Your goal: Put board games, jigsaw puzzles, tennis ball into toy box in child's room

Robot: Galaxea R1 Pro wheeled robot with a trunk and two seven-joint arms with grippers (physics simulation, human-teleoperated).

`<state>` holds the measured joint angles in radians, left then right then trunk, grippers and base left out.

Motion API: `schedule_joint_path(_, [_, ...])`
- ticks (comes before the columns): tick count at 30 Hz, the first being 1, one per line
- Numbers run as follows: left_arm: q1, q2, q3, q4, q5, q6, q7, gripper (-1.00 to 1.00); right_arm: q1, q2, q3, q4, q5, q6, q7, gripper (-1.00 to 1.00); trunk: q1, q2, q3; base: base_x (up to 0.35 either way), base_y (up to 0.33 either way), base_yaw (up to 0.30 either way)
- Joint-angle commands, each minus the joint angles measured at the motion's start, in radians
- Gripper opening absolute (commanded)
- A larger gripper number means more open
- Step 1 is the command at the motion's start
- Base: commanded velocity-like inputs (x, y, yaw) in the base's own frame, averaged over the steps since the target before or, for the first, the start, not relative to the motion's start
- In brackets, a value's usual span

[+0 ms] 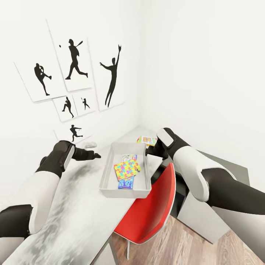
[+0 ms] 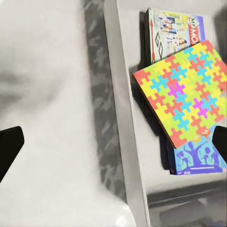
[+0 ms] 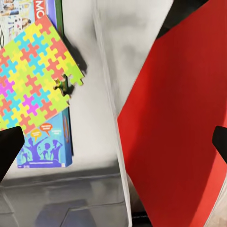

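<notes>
A red chair (image 1: 151, 206) is pushed against the desk (image 1: 73, 217) edge beside the grey sloped-wall toy box (image 1: 109, 173). Inside the box, one puzzle (image 1: 127, 169) is laid across two flat board games (image 1: 126, 183). A third printed flat toy (image 1: 147, 140) is seen near the desk's far corner. Both the left gripper (image 2: 113, 146) and the right gripper (image 3: 113, 146) are held wide, nothing between them.

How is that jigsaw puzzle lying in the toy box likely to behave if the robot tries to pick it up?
The jigsaw puzzle looks thin and made of interlocked pieces, so it would probably flex or come apart if lifted by one edge. It lies flat on the board games inside the toy box, so it may slide rather than lift. It is likely light.
</notes>
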<state>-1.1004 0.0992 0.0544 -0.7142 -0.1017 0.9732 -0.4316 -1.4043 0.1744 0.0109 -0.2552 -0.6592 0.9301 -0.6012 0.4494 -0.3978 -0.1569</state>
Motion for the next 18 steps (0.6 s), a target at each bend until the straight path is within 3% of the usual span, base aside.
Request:
schedule_joint_path(1, [-0.001, -0.010, 0.003, -0.001, -0.012, 0.003, 0.000, 1.00, 0.000, 0.000, 0.001, -0.001, -0.010, 0.000, -0.009, 1.00, 0.001, -0.002, -0.002, 0.000, 0.000, 0.000])
schedule_joint_path(3, [-0.001, -0.020, 0.004, -0.001, -0.012, 0.004, 0.013, 1.00, 0.000, 0.000, 0.001, -0.001, -0.009, 0.000, -0.009, 1.00, 0.001, -0.002, -0.002, 0.000, 0.000, 0.000])
schedule_joint_path(8, [-0.001, -0.085, 0.002, -0.001, -0.013, 0.008, 0.101, 1.00, 0.000, 0.000, 0.002, -0.001, -0.009, -0.002, -0.009, 1.00, 0.001, -0.002, -0.002, 0.000, 0.000, 0.000])
schedule_joint_path(11, [-0.001, -0.107, 0.002, 0.000, -0.012, 0.009, 0.147, 1.00, 0.000, 0.000, 0.003, -0.001, -0.008, -0.002, -0.008, 1.00, 0.001, -0.002, -0.002, 0.000, 0.000, 0.000])
schedule_joint_path(18, [-0.001, -0.121, 0.002, 0.000, -0.010, 0.010, 0.186, 1.00, 0.001, 0.000, 0.003, 0.000, -0.009, -0.002, -0.008, 1.00, 0.001, -0.002, -0.002, 0.000, 0.000, 0.000])
